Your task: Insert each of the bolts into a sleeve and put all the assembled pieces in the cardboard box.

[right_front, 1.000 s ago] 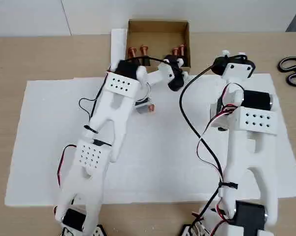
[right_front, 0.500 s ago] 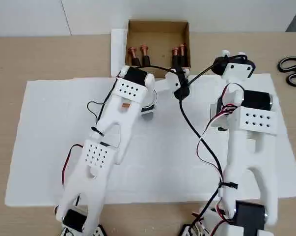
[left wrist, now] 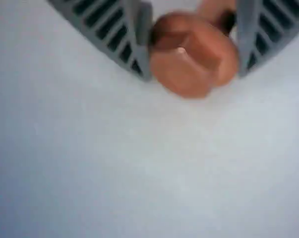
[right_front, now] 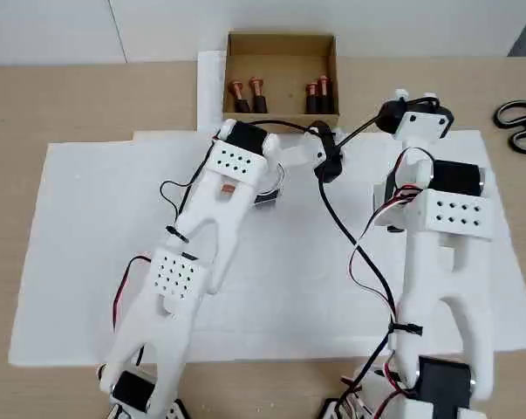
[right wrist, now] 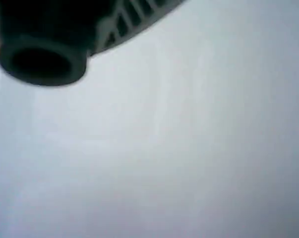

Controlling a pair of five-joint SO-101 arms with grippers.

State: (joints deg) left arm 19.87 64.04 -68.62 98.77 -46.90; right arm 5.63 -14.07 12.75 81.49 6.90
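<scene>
Left hand (left wrist: 191,73) clenches a half-hidden bolt (left wrist: 189,59); can't tell if right hand (right wrist: 104,29) grips the sleeve (right wrist: 40,62); scissors (right_front: 520,125) at 2 o'clock.

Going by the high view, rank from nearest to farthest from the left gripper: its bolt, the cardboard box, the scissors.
1. Bolt, clamped in the left gripper.
2. Cardboard box, just beyond it toward the table's far edge.
3. Scissors, far off at the table's right edge.
</scene>
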